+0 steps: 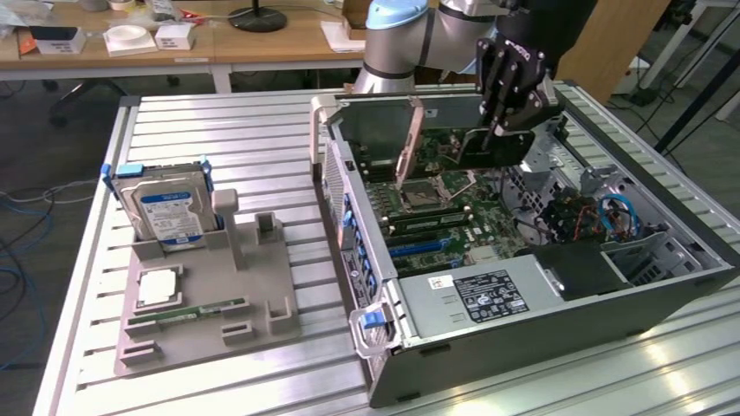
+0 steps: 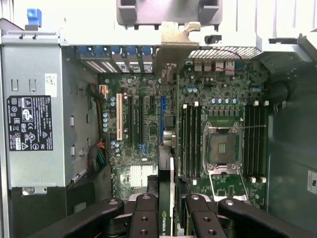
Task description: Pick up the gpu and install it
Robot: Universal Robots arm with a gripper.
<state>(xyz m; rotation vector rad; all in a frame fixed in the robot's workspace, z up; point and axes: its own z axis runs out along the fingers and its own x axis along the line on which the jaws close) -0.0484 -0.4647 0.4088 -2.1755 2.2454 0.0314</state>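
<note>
Your gripper (image 1: 500, 130) is pinching the gpu (image 2: 168, 198) edge-on between its fingers, and it hangs inside the open computer case (image 1: 647, 286), just above the motherboard (image 2: 198, 99). In the wrist view the card runs straight away from the camera toward its silver end bracket (image 2: 174, 37) at the case's rear wall, roughly in line with the blue expansion slot (image 2: 162, 106).

The main risk, as I judge it, is misalignment: if the card's edge sits a little off the slot, pressing down would load the board or the connector instead of seating it. The bracket could also catch on the rear opening and tilt the card in your grip.

Watch the neighbours. The open CPU socket (image 2: 221, 146) with its raised lever lies just beside the card's path, flanked by memory slots (image 2: 190, 141). The power supply (image 1: 480, 299) sits at the case's near end, and blue cables (image 1: 619, 212) crowd the side toward the exterior view's right.

Out on the slatted tabletop (image 1: 197, 130), the hard drive (image 1: 168, 212) stands in the grey holder (image 1: 203, 321), well apart from the work.
</note>
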